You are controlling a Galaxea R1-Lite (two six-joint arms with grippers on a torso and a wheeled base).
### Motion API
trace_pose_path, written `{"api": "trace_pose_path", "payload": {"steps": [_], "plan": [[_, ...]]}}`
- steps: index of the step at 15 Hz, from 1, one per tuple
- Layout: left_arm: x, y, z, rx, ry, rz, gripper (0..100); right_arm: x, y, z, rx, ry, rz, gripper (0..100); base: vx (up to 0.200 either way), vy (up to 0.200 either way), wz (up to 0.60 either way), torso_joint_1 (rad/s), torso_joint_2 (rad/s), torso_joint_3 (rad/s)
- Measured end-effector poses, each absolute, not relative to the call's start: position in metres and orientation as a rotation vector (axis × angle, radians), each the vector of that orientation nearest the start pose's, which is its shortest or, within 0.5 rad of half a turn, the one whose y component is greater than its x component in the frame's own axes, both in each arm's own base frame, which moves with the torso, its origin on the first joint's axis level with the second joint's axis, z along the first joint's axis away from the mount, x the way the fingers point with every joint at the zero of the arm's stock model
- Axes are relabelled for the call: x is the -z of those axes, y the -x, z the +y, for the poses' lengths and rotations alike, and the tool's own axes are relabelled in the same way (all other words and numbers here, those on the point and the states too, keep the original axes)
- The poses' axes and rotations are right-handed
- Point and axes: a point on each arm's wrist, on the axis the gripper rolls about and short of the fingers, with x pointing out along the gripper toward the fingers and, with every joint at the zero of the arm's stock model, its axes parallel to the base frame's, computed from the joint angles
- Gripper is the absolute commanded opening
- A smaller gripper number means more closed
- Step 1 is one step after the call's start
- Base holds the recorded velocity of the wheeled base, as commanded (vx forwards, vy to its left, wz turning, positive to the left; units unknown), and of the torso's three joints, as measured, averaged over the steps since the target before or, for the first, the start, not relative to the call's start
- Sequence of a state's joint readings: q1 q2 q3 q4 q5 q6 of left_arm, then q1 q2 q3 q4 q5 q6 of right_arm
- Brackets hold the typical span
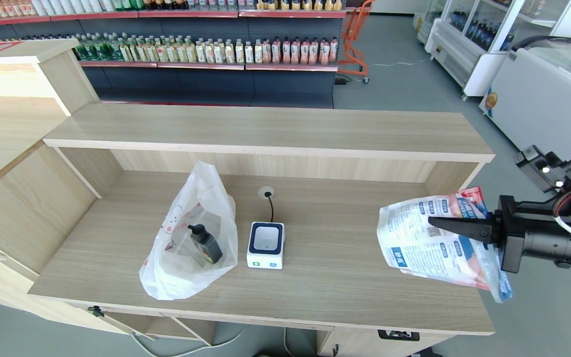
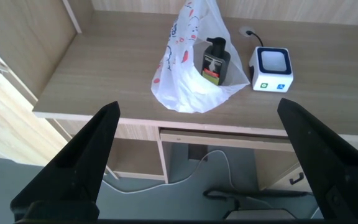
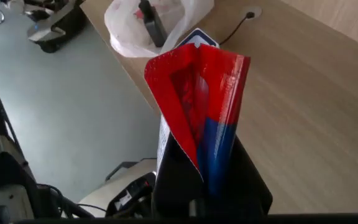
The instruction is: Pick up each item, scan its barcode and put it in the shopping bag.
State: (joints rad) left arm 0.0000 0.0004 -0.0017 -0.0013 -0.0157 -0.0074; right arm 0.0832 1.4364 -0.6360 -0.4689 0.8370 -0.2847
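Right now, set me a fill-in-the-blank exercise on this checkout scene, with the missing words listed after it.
1. The right pincer is ____ on the printed packet.
2. The black pump bottle sits ____ the shopping bag.
3. The left pincer, held off the near edge, has its jaws ____.
4. The white scanner stands beside the bag on the wooden ____.

Missing words: shut; inside; open; counter.

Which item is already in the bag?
The dark pump bottle, inside the bag; the pouch hangs in the right gripper.
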Motion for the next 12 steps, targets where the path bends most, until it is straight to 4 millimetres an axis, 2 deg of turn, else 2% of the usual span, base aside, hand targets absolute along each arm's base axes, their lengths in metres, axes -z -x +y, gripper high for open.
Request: {"api": "trace_pose_path", "payload": {"steps": [4,10,12], "plan": [[-0.076,0.023,0.000,0.016,0.007,-0.002,100,-0.187,-0.203,0.018,-0.824,0.376,0.109,0,0.000,0.000,0.00,0.000,0.00,0.000],[-0.076,0.023,0.000,0.017,0.006,-0.003,100,-0.189,-0.198,0.013,-0.794,0.421,0.090,0,0.000,0.000,0.00,0.000,0.00,0.000],[-0.076,0.023,0.000,0.017,0.006,-0.003,100,-0.189,-0.195,0.013,-0.791,0.410,0.095,0,0.000,0.200,0.00,0.000,0.00,0.005]]}}
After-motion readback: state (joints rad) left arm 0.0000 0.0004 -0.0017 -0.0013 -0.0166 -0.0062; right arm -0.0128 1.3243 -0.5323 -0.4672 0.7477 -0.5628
